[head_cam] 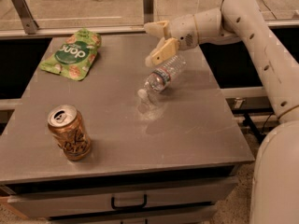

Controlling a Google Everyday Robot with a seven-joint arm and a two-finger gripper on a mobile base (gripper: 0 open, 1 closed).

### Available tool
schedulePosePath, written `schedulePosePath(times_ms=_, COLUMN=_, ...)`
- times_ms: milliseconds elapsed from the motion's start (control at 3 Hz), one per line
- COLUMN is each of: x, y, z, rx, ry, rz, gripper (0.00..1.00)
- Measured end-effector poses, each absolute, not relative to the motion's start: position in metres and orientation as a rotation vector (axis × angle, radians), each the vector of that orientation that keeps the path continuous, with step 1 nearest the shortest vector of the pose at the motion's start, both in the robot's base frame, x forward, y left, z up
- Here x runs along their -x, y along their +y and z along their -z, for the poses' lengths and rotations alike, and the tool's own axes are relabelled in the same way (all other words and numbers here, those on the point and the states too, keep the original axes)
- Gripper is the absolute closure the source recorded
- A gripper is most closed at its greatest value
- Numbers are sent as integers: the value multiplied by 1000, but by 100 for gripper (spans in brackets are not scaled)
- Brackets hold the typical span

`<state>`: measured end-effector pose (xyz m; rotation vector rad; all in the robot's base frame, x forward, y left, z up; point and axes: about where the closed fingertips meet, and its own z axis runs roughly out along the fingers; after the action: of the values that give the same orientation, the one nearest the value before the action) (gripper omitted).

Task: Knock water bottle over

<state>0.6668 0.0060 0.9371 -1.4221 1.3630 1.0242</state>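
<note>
Grey table [201, 129] with tilted water bottle [163, 73], can [69, 133], green pouch [72, 54]; end effector [148, 45] above bottle.

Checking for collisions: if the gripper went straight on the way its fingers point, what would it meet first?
The open gripper points left and slightly down. The green snack bag is roughly in that line, though the gripper may pass above it. The water bottle is below the gripper, out of line.

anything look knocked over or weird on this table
The water bottle is off its base, lying slanted mid-table with its white cap toward the can. The open claw hangs just above its far end. Nothing looks spilled.
</note>
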Motion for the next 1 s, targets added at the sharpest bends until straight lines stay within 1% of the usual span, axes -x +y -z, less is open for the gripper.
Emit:
schedulePosePath(times_ms=333, x=-667, y=-11, z=-934, rx=1421, ry=1382, rz=-977, gripper=0)
schedulePosePath(times_ms=667, x=-676, y=-47, z=-942, rx=1447, ry=1404, rz=-848, gripper=0)
schedulePosePath(times_ms=1000, x=-685, y=-102, z=-958, rx=1479, ry=1437, rz=-667, gripper=0)
